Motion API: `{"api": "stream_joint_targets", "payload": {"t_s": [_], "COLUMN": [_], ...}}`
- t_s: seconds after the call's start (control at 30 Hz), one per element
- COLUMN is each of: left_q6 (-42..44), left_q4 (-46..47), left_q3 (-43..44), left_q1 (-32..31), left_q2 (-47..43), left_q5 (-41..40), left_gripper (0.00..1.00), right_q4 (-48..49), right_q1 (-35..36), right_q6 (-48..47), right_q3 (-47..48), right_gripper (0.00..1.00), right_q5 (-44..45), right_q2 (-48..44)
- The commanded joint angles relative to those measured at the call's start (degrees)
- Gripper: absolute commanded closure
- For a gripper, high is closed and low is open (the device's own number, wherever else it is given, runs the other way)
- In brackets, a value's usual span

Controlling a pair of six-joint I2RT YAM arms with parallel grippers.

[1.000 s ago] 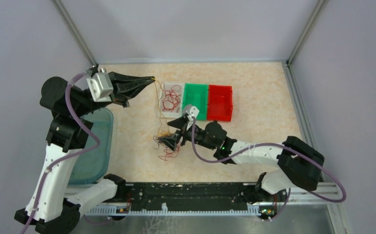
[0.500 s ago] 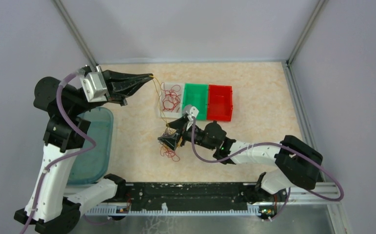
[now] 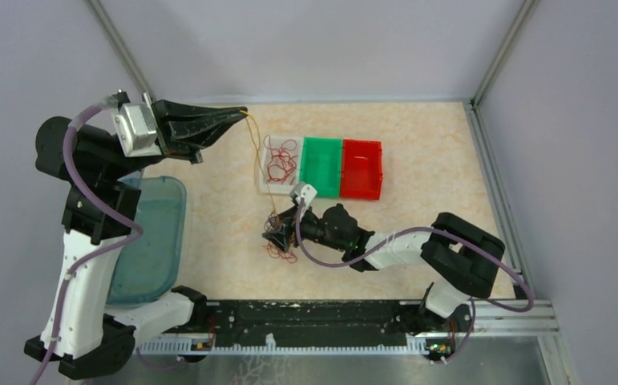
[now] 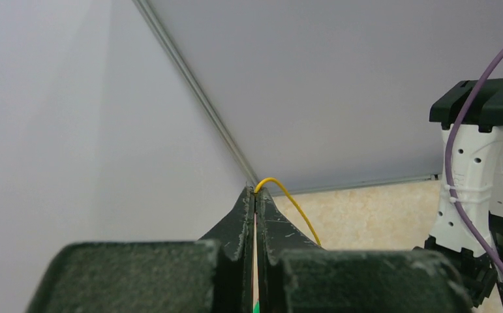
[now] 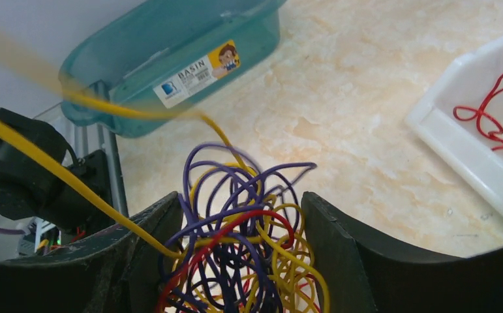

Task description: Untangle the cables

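Cables (image 5: 242,254) between the right fingers (image 5: 343,251)

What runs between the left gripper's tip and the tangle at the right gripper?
One yellow cable, pinched in the shut left gripper, spans down to the tangle, past the white tray's left edge. The top view shows it.

Bright, even, diffuse overhead light; faint soft shadows, no glare. Top view sharp. Right wrist: near yellow cable (image 5: 20,62) blurred, out of focus.
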Motion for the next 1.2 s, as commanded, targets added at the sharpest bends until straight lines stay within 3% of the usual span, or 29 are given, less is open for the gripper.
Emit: {"api": "stream_joint_targets", "payload": {"t_s": [0.0, 0.5, 0.67, 0.87, 1.0, 1.17], "left_q6": [-2.0, 4.5, 9.8, 18.0, 20.4, 27.5], "left_q4": [3.6, 8.0, 13.8, 27.1, 27.2, 38.4], "left_q3": [5.0, 21.8, 25.1, 30.2, 38.9, 36.2], "left_q1": [-0.3, -0.3, -0.3, -0.3, -0.2, -0.2], "left_q2": [1.3, 8.0, 9.6, 13.3, 17.6, 17.3], "left_q5": [0.3, -4.5, -9.7, -19.3, -18.3, -19.6], "left_gripper": [1.00, 1.00, 1.00, 1.00, 1.00, 1.00], "right_q4": [2.7, 16.2, 17.0, 17.6, 18.4, 18.1], "right_q1": [0.3, 1.9, 2.4, 2.5, 2.5, 2.5], "right_q6": [1.3, 9.7, 9.7, 9.4, 9.6, 9.0], "right_q3": [-1.6, -12.4, -13.5, -14.1, -14.2, -14.6], "right_gripper": [0.34, 0.43, 0.42, 0.40, 0.37, 0.33], "right_q5": [1.0, 3.9, 5.2, 6.2, 6.5, 7.0], "right_q2": [2.8, 10.7, 11.0, 12.0, 12.4, 11.5]}}
